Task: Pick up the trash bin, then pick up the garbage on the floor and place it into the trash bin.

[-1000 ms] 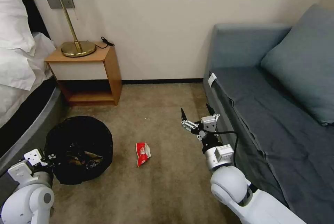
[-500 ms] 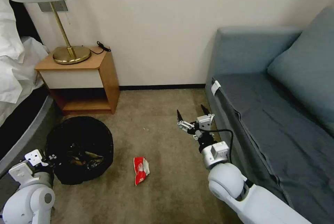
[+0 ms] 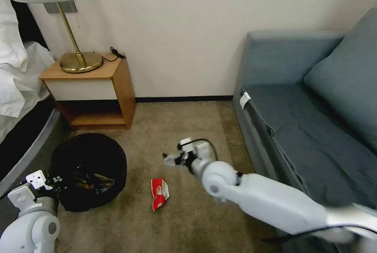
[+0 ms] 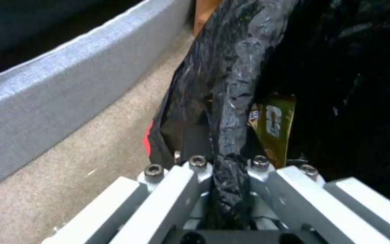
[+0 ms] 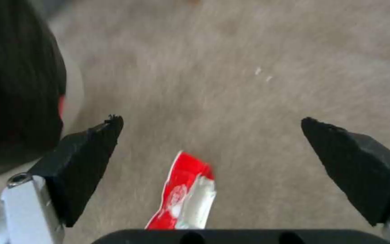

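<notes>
The trash bin [image 3: 88, 168], round and lined with a crinkled black bag, sits on the carpet at the lower left. My left gripper [image 3: 49, 180] is shut on its left rim. In the left wrist view the left gripper [image 4: 229, 162] pinches a fold of the black bag [image 4: 231, 84], with a gold wrapper [image 4: 272, 123] inside the bin. A red snack packet [image 3: 159, 193] lies on the floor right of the bin. My right gripper [image 3: 172, 159] hovers just beyond the packet. In the right wrist view it [image 5: 211, 121] is open above the red packet [image 5: 183, 198], the bin [image 5: 14, 84] beside it.
A wooden nightstand [image 3: 98, 88] with a brass lamp [image 3: 80, 61] stands behind the bin. The bed's grey base [image 3: 27, 147] runs along the left. A blue-grey sofa [image 3: 314, 127] fills the right side. Open carpet [image 3: 184, 127] lies between them.
My right arm has swung left and down from beside the sofa to just above the red packet. The left gripper still holds the bin rim. The camera shifted slightly earlier.
</notes>
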You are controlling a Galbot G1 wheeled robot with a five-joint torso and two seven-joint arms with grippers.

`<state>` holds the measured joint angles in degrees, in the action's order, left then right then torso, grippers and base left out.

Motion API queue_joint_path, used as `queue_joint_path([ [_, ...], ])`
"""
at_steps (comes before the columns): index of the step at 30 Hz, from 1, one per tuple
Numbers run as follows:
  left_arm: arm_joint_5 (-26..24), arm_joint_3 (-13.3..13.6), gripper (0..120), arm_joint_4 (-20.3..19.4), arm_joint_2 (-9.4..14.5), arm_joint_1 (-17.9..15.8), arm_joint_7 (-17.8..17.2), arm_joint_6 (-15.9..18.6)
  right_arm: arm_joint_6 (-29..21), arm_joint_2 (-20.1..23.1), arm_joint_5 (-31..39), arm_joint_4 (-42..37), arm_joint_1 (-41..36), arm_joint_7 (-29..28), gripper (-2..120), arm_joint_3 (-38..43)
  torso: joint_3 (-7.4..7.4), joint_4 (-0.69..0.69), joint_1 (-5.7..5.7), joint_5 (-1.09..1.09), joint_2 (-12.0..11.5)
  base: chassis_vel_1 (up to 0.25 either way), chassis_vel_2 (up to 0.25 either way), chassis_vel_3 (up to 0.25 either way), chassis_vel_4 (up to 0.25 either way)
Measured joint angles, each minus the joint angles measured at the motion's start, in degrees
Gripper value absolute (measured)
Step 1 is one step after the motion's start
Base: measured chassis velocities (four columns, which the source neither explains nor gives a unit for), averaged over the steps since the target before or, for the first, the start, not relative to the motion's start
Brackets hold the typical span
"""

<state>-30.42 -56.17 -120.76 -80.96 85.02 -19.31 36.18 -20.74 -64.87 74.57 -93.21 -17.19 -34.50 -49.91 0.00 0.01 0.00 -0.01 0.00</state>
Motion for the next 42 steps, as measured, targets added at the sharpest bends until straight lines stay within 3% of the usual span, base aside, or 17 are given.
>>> queue_joint_path([
  [3, 0.1, -0.2, 2, -0.2, -0.3, 0.4, 0.2, -0.4, -2.1, -4.9, 3.5, 5.3, 3.1, 0.0, 100, -5.6, 0.00, 0.02, 0.00, 0.00, 0.0, 0.000, 0.000, 0.000, 0.000],
  [7, 0.1, -0.3, 2, 0.0, -0.7, 0.7, 0.6, -1.1, -3.6, -7.3, 4.5, 8.6, 4.0, -0.4, 100, -9.9, 0.00, 0.00, 0.00, 0.00, 0.0, 0.000, 0.000, 0.000, 0.000],
  [26, 0.2, -0.9, 2, 0.1, -0.8, 0.7, 1.1, -2.1, -4.1, -12.6, 6.5, 17.6, 3.2, 0.9, 100, -17.4, 0.00, -0.01, 0.00, 0.00, 0.0, 0.000, 0.000, 0.000, 0.000],
  [42, 0.2, -1.0, 2, -0.4, -0.7, 1.1, 1.1, -2.2, -0.3, -17.2, 1.0, 31.2, 1.5, 6.7, 95, -18.8, 0.00, -0.01, 0.00, 0.01, 0.0, 0.000, 0.000, 0.000, 0.000],
])
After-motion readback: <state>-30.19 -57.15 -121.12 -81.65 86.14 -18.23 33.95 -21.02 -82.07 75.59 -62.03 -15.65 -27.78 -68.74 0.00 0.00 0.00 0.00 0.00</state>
